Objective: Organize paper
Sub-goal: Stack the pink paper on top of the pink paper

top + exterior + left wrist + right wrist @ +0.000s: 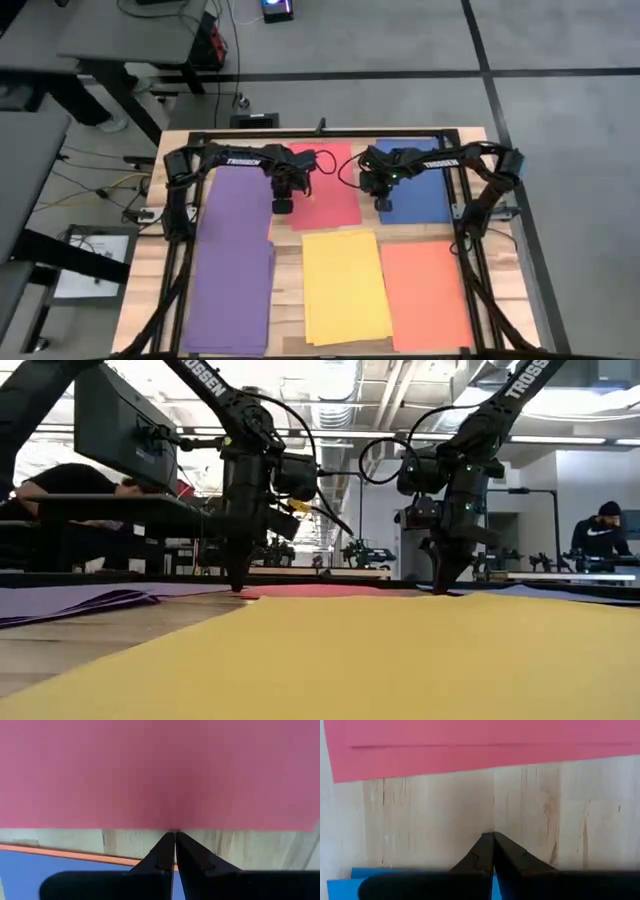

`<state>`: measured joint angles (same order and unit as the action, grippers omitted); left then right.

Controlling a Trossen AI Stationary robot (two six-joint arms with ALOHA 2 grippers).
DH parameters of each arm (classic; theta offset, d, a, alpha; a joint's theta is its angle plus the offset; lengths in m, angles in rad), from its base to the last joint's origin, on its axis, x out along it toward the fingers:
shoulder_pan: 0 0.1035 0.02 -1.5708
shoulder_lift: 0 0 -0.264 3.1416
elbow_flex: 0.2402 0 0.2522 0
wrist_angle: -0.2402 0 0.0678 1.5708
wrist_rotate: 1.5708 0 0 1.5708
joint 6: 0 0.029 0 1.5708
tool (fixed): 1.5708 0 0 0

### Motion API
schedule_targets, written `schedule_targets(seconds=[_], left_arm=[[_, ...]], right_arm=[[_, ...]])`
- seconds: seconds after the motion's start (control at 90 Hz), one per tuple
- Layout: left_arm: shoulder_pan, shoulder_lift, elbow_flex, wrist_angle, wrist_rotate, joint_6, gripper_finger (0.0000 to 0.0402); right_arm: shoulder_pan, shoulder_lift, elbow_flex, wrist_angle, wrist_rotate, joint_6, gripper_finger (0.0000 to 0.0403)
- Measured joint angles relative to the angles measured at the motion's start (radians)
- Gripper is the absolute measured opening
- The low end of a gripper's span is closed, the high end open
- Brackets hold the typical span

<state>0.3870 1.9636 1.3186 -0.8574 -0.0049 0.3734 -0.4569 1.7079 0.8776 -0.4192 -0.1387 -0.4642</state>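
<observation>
Evidently both arms are pressing tips down onto the surface (285, 250) at sheet edges, the left pincer (284, 205) pressed together at the red paper (330, 185) edge, the right pincer (384, 203) likewise closed at the blue paper (415, 185) edge. Nothing is being pinched. I judge a sliding or squaring step is underway; next calls for dragging each sheet into line. Counted by colour, five groups are lying out: purple paper (235, 260), red, blue, yellow paper (345, 285), orange paper (425, 293).
</observation>
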Motion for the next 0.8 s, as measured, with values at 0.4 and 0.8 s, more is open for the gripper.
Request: schedule_targets(seconds=[0.4, 0.8], left_arm=[[-0.057, 0.001, 0.0, 0.033, 0.0, -0.046, 0.0], [-0.083, 0.002, 0.0, 0.052, 0.028, -0.136, 0.0]], right_arm=[[0.025, 0.035, 0.004, 0.079, -0.014, 0.022, 0.0], [0.031, 0.067, 0.016, 0.091, -0.04, 0.056, 0.0]])
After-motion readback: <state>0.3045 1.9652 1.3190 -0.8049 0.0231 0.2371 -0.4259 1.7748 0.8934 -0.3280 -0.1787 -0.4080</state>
